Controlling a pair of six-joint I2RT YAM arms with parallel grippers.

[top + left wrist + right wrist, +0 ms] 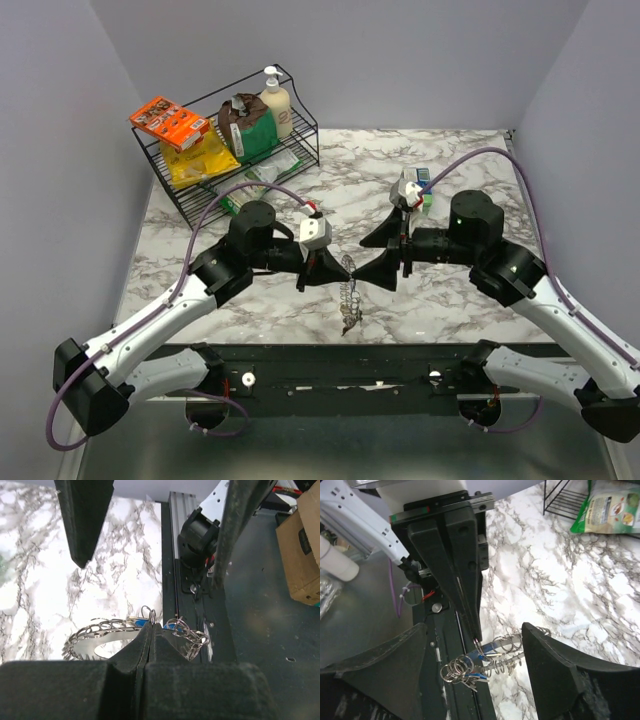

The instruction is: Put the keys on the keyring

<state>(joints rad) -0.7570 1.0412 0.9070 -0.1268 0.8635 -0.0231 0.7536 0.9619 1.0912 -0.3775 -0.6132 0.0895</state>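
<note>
The keyring (348,292), a jagged silvery loop, hangs over the table's front edge between the two grippers. My left gripper (336,268) is shut on it and pinches a small ring at its top (149,614). The big loop (100,634) lies to one side of the left gripper (150,628) and a bunch of small rings (192,636) to the other. My right gripper (378,254) stands open facing the left one, one finger on either side of the keyring (512,647) and touching nothing (473,628). A key with a light blue head (481,675) dangles under the ring bunch (457,666).
A black wire rack (300,150) at the back left holds snack packets, a bag and a pump bottle. A small blue and green item (426,190) lies behind the right wrist. The dark metal frame rail (400,360) runs along the table's near edge under the keyring.
</note>
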